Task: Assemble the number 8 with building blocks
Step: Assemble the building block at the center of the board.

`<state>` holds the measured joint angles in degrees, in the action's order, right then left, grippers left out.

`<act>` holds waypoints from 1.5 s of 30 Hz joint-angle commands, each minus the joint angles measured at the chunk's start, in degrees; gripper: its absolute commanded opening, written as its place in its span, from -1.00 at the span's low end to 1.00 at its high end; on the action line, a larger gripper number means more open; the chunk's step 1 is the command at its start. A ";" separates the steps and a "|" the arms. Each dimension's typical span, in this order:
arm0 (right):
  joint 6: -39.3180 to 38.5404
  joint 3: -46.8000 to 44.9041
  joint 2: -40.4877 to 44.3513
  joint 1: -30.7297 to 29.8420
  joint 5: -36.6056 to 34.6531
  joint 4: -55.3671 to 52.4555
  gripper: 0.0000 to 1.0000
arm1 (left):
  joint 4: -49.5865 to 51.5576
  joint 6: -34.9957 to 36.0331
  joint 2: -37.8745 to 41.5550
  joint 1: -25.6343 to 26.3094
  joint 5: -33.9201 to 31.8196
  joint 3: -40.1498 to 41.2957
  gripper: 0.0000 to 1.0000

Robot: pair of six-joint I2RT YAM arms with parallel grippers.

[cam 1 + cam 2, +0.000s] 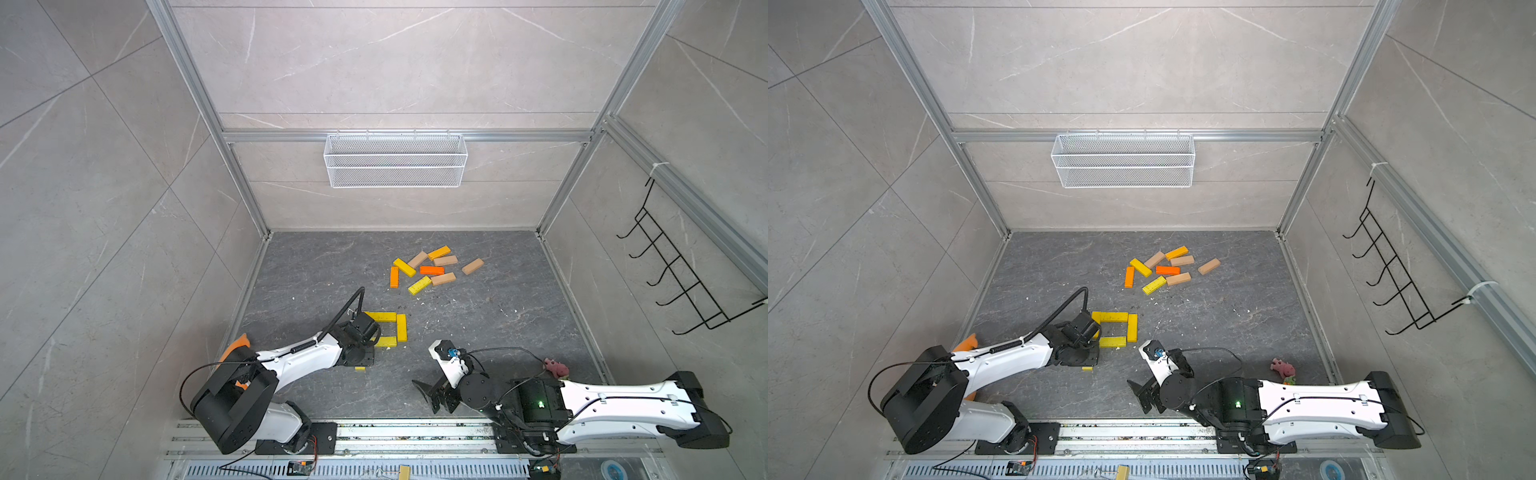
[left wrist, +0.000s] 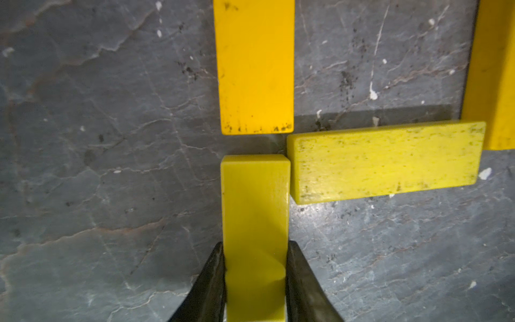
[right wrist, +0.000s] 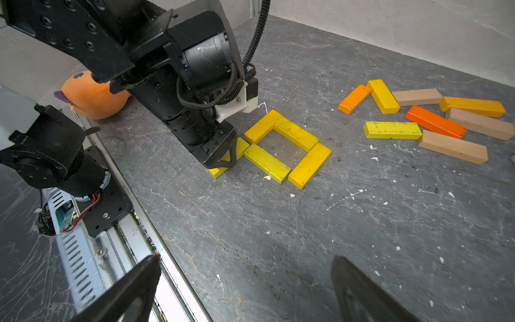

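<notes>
Yellow building blocks lie in a square on the dark table: a far bar [image 1: 380,316], a right bar [image 1: 401,327] and a near bar [image 1: 386,342]. Its left bar [image 2: 256,67] shows in the left wrist view. My left gripper [image 2: 255,251] is shut on another yellow block [image 2: 255,200], low over the table. That block lines up with the left bar, its end against the near bar's [image 2: 384,161] end. Loose yellow, orange and tan blocks [image 1: 432,270] lie further back. My right gripper [image 3: 245,264] is open and holds nothing, near the front edge.
An orange plush fish [image 3: 92,97] sits behind the left arm at the table's left edge. A small pink toy [image 1: 556,368] lies by the right arm. A white wire basket [image 1: 395,160] hangs on the back wall, a black hook rack [image 1: 685,282] on the right wall.
</notes>
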<state>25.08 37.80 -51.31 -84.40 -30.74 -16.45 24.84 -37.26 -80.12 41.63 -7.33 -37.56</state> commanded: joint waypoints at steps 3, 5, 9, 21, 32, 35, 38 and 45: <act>1.20 -0.54 0.27 0.29 -1.26 -0.10 0.96 | -0.02 0.88 -2.36 -0.76 0.91 -0.05 -0.38; 1.29 -0.45 0.07 0.30 -1.08 0.00 0.95 | -0.22 0.56 -2.58 -0.80 0.98 0.02 -0.38; 1.46 -0.54 -0.45 0.29 -0.90 0.28 0.95 | -0.50 0.28 -2.68 -0.79 1.44 0.03 -0.38; 1.73 -0.62 -0.72 0.38 -0.98 0.28 0.95 | -0.59 -0.10 -2.61 -0.80 2.19 0.34 -0.14; 2.07 -0.02 -1.66 0.96 -0.69 0.12 0.91 | 4.69 -0.27 4.20 -0.70 3.16 -0.13 -0.02; 2.71 0.67 -2.25 3.64 2.95 0.08 0.86 | 6.88 -0.36 7.67 -0.75 3.76 -0.48 -0.03; 2.92 1.00 -2.64 6.52 5.62 1.40 0.85 | 9.33 -0.36 10.60 -0.43 4.65 -1.63 -0.04; 0.01 5.37 -6.51 17.89 17.52 2.34 0.85 | 15.40 -0.04 16.49 -0.24 4.48 -5.64 -0.05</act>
<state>26.74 40.21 -56.60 -69.80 -20.01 -15.66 35.97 -37.32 -66.02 41.21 -3.84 -40.07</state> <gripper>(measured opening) 0.925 0.477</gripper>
